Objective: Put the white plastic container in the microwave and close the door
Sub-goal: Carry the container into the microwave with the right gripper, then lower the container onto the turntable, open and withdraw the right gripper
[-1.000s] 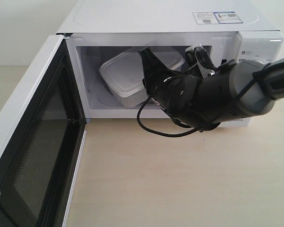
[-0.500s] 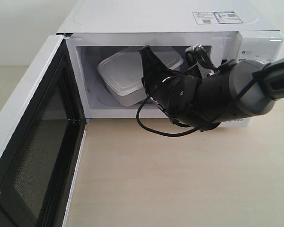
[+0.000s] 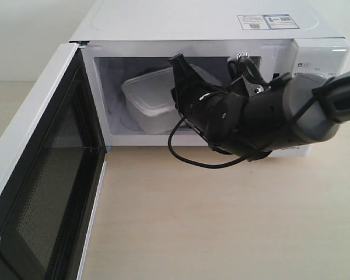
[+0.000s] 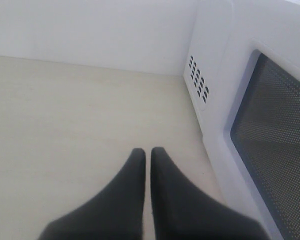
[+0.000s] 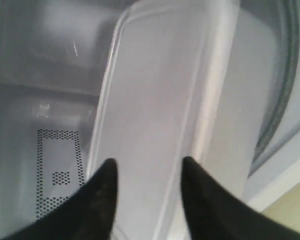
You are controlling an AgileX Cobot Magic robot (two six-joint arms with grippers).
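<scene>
Right wrist view: spread right pincer [image 5: 149, 170], the white plastic container [image 5: 160, 90] just beyond its tips inside the microwave [image 5: 40, 50].

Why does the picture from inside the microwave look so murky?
Right wrist view: dim inside the microwave, and the container sits so close it looks soft and blurred. Exterior view: evenly lit, fairly sharp. Left wrist view: bright, but the left gripper is a dark featureless shape.
</scene>
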